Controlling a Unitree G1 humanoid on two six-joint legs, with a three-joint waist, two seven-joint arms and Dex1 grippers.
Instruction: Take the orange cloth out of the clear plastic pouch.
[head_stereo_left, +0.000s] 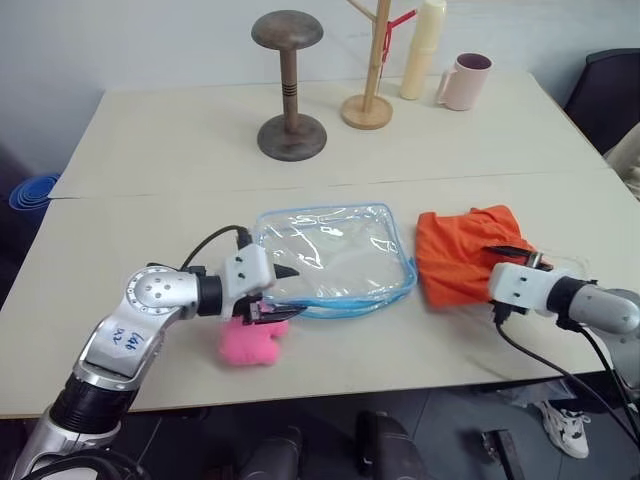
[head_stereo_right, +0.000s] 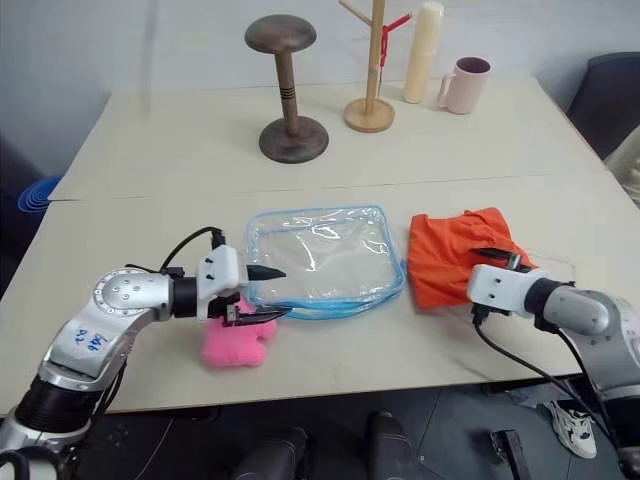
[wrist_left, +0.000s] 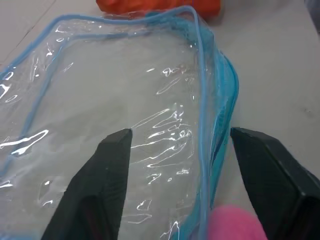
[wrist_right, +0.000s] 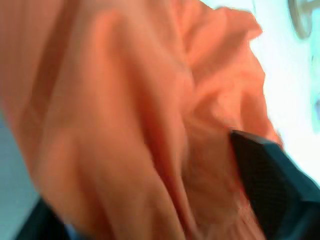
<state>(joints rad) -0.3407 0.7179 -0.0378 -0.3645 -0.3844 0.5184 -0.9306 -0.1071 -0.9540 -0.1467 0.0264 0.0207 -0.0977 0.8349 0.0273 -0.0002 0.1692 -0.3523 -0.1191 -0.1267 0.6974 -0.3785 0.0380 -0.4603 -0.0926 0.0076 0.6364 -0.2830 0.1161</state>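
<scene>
Left eye view: one orange cloth (head_stereo_left: 462, 253), one clear plastic pouch (head_stereo_left: 330, 255), two tools (head_stereo_left: 272, 292) (head_stereo_left: 520, 256), both apart.

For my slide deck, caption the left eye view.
Orange cloth lies beside the empty clear pouch on the table.

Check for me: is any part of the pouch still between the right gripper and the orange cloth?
No. The orange cloth lies on the table beside the clear plastic pouch, fully out of it. The open right gripper is right at it.
</scene>
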